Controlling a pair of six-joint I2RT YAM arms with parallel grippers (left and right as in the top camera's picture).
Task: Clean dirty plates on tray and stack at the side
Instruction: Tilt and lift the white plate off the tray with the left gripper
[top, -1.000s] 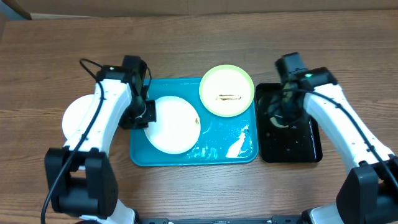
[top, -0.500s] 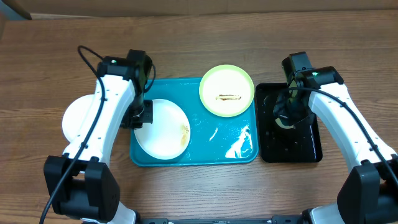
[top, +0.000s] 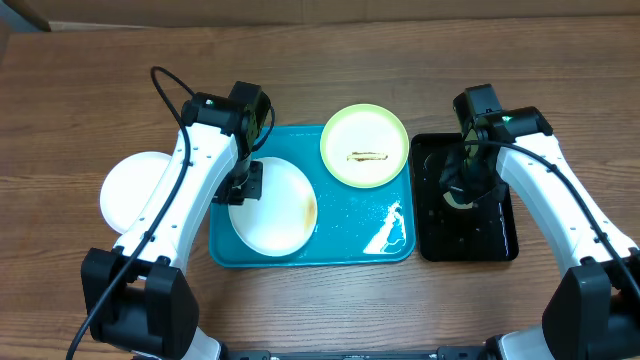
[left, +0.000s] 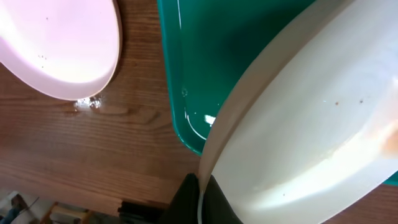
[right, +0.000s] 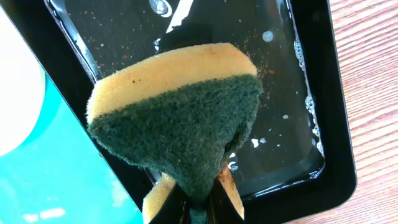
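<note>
Overhead, a white plate (top: 133, 190) is seen at the far left, lying on the wooden table (top: 320, 60) just outside the teal tray (top: 370, 245). Just beside it, the left gripper (top: 241, 186) is closed on the left rim of a second white plate (top: 270, 207), which is held up above the left half of the tray. The plate extends to the right of the jaws, and a brown smear (top: 309, 208) is carried near its right edge.

In the left wrist view the rim of this plate (left: 298, 124) is pinched between the fingers at the bottom edge of the frame, above the tray's corner (left: 186, 93). The first white plate (left: 62, 43) is seen on the wood at the upper left.

Further right, a yellow-green plate (top: 364, 145) is found at the tray's upper right corner, a brown streak at its centre, well apart from both grippers.

At the far right, the right gripper (top: 463, 190) is closed on a sponge (top: 458, 196) over the black tray (top: 470, 240). In the right wrist view the sponge (right: 180, 118), yellow with a dark green scouring face, is clamped by its lower tip, and water drops and specks are scattered over the black tray (right: 311, 93) beneath it.
</note>
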